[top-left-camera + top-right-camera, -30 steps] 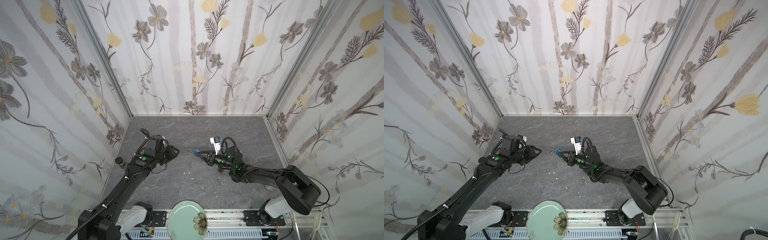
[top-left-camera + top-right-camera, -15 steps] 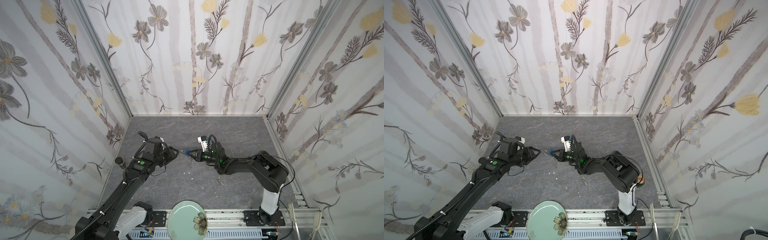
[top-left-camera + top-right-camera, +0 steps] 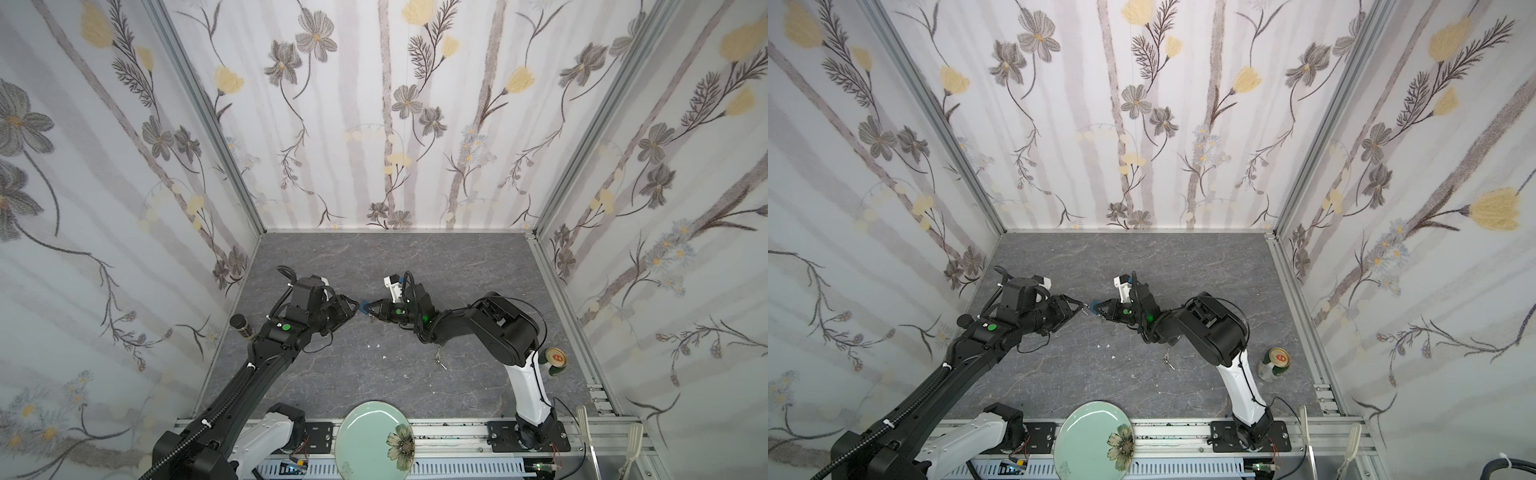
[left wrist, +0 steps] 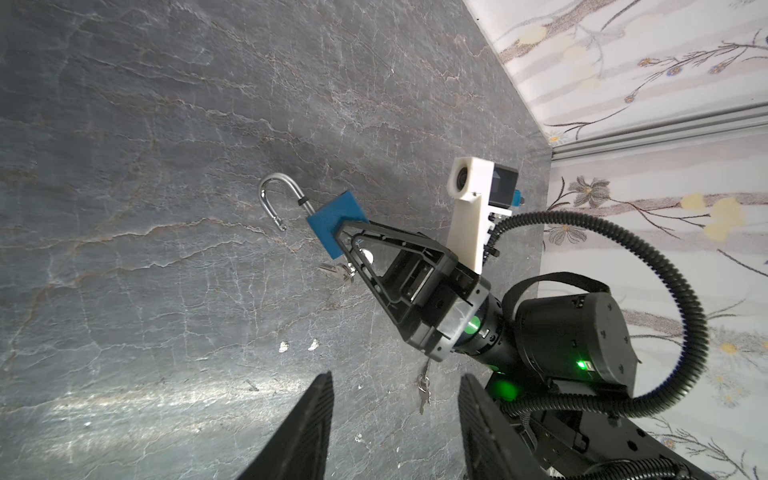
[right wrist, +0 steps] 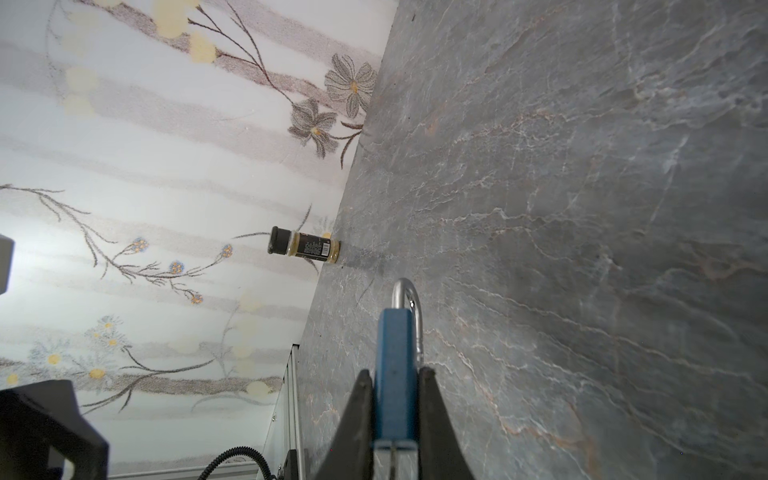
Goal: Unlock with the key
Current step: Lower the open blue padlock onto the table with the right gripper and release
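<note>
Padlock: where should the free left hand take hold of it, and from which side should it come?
Probably the silver shackle. The right hand clamps the blue padlock body, and the shackle stands open, sticking out beyond that hand. The left hand, open, could come from the shackle end, closing across its curved bow.

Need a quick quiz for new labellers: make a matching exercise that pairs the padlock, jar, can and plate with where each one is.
Things:
1. padlock
2. jar
3. can
4. plate

Places:
A. by the left wall
B. at the front edge
C. clamped in the right end effector
D. by the right wall

Pairs: 1-C, 2-A, 3-D, 4-B
</note>
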Tool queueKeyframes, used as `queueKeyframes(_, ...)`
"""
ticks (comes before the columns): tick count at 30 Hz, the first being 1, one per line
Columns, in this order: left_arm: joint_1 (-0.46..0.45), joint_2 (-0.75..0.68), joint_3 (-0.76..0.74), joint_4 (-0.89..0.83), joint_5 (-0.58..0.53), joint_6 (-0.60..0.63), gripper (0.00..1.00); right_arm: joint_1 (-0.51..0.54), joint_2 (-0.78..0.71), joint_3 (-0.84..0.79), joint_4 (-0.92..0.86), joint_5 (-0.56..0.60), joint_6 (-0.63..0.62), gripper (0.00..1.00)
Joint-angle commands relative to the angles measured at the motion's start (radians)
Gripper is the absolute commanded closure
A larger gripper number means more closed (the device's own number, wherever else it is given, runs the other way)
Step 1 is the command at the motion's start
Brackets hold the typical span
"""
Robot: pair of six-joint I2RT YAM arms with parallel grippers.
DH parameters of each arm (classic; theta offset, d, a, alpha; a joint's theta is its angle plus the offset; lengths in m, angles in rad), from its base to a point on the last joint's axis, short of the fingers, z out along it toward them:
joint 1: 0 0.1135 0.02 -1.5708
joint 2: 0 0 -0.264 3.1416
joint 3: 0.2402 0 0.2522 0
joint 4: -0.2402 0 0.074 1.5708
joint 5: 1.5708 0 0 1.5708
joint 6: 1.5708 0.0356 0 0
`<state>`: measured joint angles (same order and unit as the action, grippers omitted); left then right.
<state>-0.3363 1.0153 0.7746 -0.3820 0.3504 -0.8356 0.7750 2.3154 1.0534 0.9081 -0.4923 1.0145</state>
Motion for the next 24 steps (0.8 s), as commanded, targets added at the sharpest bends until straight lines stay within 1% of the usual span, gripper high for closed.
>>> queueKeyframes(1, 0.002, 0.004, -0.005, 0.042, 0.007, -0.009, 0.49, -0.002, 0.025, 0.018, 0.063, -0.019, 0.03, 1.0)
queueKeyframes(6, 0.002, 0.011, -0.01, 0.056, 0.013, -0.021, 0.49, -0.005, 0.047, 0.028, 0.05, -0.017, 0.035, 0.96)
queueKeyframes(10, 0.002, 0.011, -0.008, 0.06, 0.015, -0.025, 0.49, -0.011, 0.067, 0.039, 0.035, -0.021, 0.041, 0.94)
queueKeyframes(16, 0.001, 0.013, -0.009, 0.063, 0.016, -0.033, 0.48, -0.016, 0.068, 0.045, 0.017, -0.02, 0.036, 0.88)
queueKeyframes(20, 0.002, 0.012, -0.008, 0.065, 0.016, -0.036, 0.48, -0.019, 0.068, 0.051, -0.01, -0.013, 0.027, 0.79)
queueKeyframes(24, 0.002, 0.013, -0.008, 0.066, 0.018, -0.039, 0.48, -0.025, 0.067, 0.051, -0.026, -0.011, 0.021, 0.77)
